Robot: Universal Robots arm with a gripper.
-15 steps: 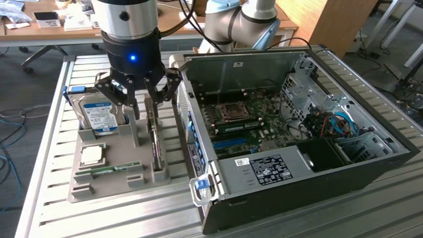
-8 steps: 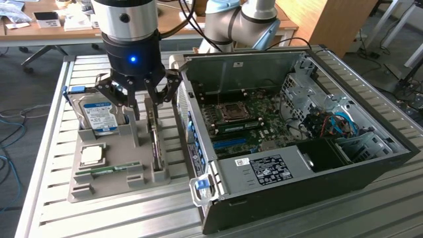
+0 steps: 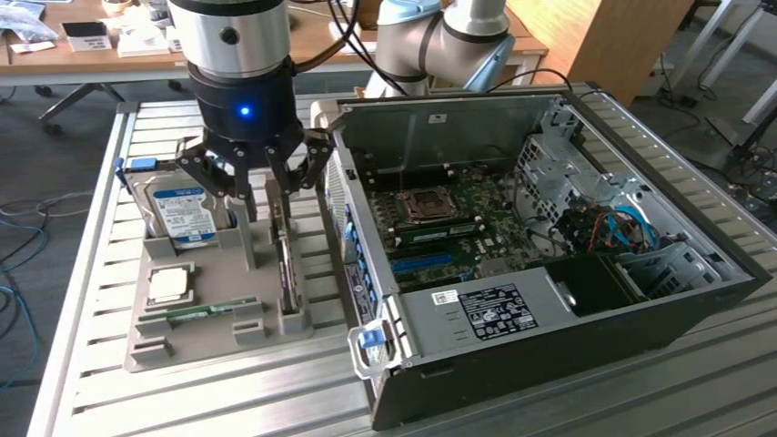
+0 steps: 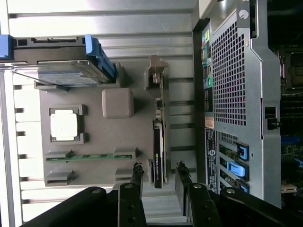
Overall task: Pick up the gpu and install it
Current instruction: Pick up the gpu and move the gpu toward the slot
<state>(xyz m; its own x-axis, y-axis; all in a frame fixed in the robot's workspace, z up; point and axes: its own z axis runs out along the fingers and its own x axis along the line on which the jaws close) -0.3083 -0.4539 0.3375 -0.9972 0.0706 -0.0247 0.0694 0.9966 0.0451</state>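
Our black end effector (image 3: 269, 182) (image 4: 159, 169) hangs spread, one finger on each side of the thin dark gpu card (image 3: 286, 264) (image 4: 157, 156), pinching nothing. The card stands on edge in a slot of the grey moulded tray (image 3: 218, 319) (image 4: 94, 137), so we judge its upper edge is offered for a grasp from above. The open black computer case (image 3: 547, 237) (image 4: 232, 94) crowds one side. The silver hard drive (image 3: 182, 214) (image 4: 61, 73) stands upright on the other. Both rest on the slatted metal worktop (image 3: 85, 319) (image 4: 142, 28).

Robotics lab: opened computer case (image 3: 547, 364), desk (image 3: 309, 45)
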